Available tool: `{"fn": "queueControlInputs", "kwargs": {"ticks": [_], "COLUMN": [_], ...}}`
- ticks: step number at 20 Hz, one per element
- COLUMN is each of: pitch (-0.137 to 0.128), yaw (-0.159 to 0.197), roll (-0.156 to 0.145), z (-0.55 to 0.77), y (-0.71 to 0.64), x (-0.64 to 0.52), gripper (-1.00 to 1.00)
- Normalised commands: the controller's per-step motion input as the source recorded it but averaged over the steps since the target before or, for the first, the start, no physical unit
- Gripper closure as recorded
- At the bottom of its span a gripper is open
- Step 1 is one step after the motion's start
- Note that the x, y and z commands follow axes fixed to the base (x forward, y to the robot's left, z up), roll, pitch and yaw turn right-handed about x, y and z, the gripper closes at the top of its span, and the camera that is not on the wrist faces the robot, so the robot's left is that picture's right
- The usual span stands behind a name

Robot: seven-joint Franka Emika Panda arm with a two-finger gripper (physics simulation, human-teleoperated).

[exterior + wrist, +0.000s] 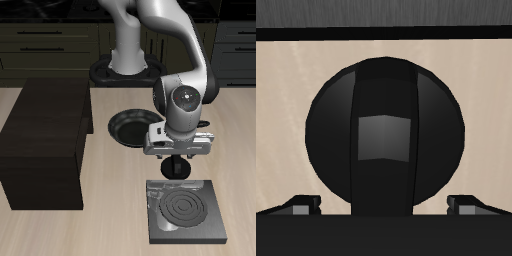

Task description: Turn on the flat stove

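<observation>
The flat stove (pixel 185 210) is a dark-grey square slab near the table's front edge, and its ring burner (pixel 187 208) is dark, not glowing. My gripper (pixel 178 174) hangs straight down over the stove's back edge and partly hides the knob in the exterior view. In the wrist view the round black knob (pixel 384 135) with a grey square mark fills the frame, very close under the gripper (pixel 386 205). The fingertips (pixel 301 205) stand wide apart on either side of the knob, with a gap to it. The gripper is open and holds nothing.
A round black frying pan (pixel 128 126) lies just behind the stove, beside the arm. A large dark box-like cabinet (pixel 45 145) stands on the table to the left of the pan and the stove in the exterior view. Bare wooden tabletop (pixel 110 225) lies between cabinet and stove.
</observation>
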Motion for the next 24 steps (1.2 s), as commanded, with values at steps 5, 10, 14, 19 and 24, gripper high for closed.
{"fn": "queueControlInputs", "kwargs": {"ticks": [5,10,14,19,24], "pitch": [0.019,-0.012,-0.029,-0.017,-0.047], "yaw": [-0.02,-0.005,0.02,0.03,0.007], "roll": [0.01,0.004,0.0,-0.037,-0.06], "z": [-0.12,0.05,0.06,0.07,0.2], "y": [-0.07,-0.05,-0.09,-0.29,-0.43], "x": [-0.07,-0.05,-0.03,-0.03,-0.02], "gripper": [1.0,1.0,1.0,1.0,1.0]}}
